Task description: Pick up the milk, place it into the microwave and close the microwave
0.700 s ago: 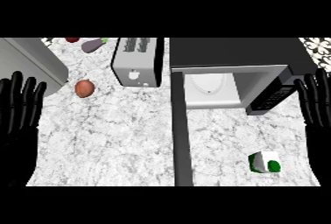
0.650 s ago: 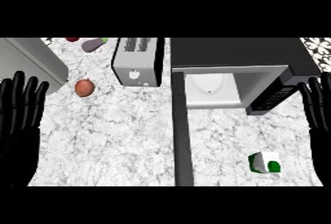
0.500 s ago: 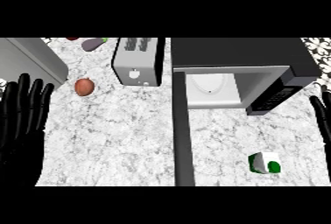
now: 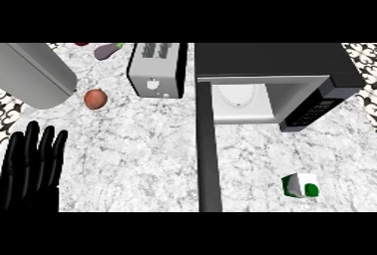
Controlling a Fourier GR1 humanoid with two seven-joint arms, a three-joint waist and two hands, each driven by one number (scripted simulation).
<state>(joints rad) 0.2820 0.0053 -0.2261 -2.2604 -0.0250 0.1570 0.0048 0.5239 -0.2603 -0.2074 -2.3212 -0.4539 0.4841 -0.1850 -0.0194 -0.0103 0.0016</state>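
Nearest, the left hand [image 4: 29, 169] rested at the lower left edge, fingers straight and pointing up, holding nothing; the right hand was out of view. The milk carton [image 4: 299, 185] sat on the marble counter [image 4: 132, 149] at lower right, beyond the microwave's open door [image 4: 208, 164]. Farther back were a reddish round fruit [image 4: 95, 98], the microwave [image 4: 265, 57] and, beside it, a toaster [image 4: 157, 69].

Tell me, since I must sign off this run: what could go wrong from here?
The milk carton sits right of the open microwave door, while the only hand in view, the left hand, is far left. Reaching across with it could strike the door.
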